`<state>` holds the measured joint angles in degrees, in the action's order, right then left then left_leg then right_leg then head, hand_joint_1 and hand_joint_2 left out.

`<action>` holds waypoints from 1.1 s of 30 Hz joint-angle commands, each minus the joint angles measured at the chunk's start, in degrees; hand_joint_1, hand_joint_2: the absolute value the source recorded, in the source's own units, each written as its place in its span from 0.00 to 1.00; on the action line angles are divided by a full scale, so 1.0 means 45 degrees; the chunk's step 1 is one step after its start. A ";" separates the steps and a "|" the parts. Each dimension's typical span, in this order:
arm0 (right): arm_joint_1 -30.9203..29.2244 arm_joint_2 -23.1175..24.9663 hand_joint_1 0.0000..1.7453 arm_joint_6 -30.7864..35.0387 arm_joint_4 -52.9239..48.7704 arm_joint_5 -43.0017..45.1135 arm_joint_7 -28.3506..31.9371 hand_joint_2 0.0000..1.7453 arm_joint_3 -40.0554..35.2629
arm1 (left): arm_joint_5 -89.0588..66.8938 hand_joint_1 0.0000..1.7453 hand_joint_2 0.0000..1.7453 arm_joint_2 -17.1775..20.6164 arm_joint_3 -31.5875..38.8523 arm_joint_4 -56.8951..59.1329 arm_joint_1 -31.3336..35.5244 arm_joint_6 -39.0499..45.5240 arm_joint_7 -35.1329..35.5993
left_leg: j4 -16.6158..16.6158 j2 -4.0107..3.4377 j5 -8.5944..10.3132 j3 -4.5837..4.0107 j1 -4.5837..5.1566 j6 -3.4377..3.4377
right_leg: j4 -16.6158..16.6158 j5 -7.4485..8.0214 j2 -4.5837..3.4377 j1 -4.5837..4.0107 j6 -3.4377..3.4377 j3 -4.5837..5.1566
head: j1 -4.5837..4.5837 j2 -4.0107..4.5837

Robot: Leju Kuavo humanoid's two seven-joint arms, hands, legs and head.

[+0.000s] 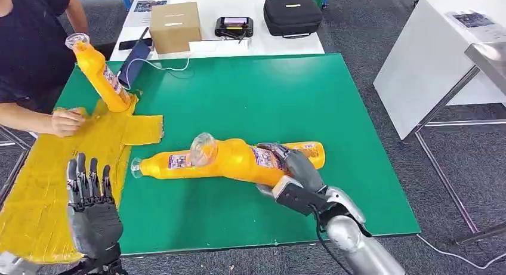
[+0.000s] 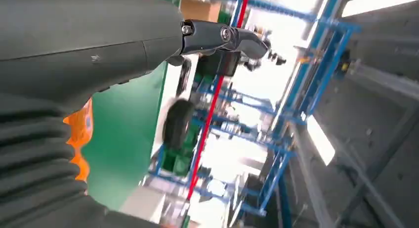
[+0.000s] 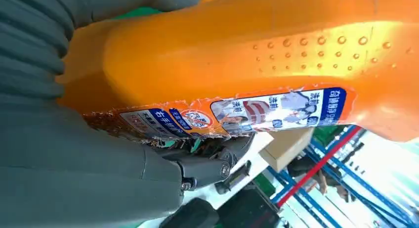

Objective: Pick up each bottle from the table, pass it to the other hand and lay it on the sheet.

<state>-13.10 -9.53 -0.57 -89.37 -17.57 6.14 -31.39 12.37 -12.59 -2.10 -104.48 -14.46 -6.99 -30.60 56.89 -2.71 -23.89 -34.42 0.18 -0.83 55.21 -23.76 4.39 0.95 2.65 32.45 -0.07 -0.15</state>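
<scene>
Green desk (image 1: 298, 96) mid-frame, right hand (image 1: 296, 170) fingers gripping a bottle (image 1: 238, 158), left hand (image 1: 92, 212) lower left, fingers open.

Right robot hand (image 1: 293, 170) gripped an orange bottle (image 1: 238, 158) above the green counter (image 1: 268, 96).
Another bottle (image 1: 164, 164) lay beneath; the left robot hand (image 1: 92, 212) hovered open-fingered over the yellow sheet (image 1: 42, 179).

A cardboard box (image 1: 175, 25) and black case (image 1: 292, 15) sit on the white table (image 1: 262, 43).
</scene>
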 commanded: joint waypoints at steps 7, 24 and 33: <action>-0.1666 0.0769 1.00 -0.0114 0.2013 0.0244 -0.0136 1.00 -0.0546 | -0.0085 0.00 1.00 0.0886 -0.1274 0.0690 0.0496 0.0293 0.0166 | -0.0004 0.0021 -0.0002 0.0047 -0.0030 0.0012 | -0.0007 -0.0012 -0.0104 -0.0004 -0.0029 -0.0043 | -0.0005 0.0000; -0.2657 0.2130 1.00 0.0125 0.3621 -0.0758 -0.0656 1.00 -0.2236 | -0.0805 0.00 1.00 0.1067 -0.1834 0.0629 0.0730 0.0758 0.0164 | -0.0011 -0.0006 0.0002 0.0036 -0.0027 0.0018 | -0.0004 -0.0003 -0.0130 -0.0005 -0.0036 -0.0018 | -0.0005 0.0000; -0.1629 0.2414 1.00 0.0437 0.3304 -0.2155 -0.0629 1.00 -0.4115 | -0.0701 0.00 1.00 0.0966 -0.1416 0.0728 0.0638 0.1079 0.0133 | -0.0018 0.0028 -0.0003 0.0041 -0.0034 0.0016 | -0.0016 -0.0021 -0.0086 -0.0008 -0.0031 -0.0036 | -0.0005 0.0000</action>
<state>-20.05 0.11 0.33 -78.51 -26.12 3.15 -42.28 8.59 -9.49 -8.90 -104.39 -12.76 -2.32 -30.40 56.89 -2.71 -23.81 -34.56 0.11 -0.85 55.23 -23.78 4.40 0.93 2.64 32.61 -0.09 -0.15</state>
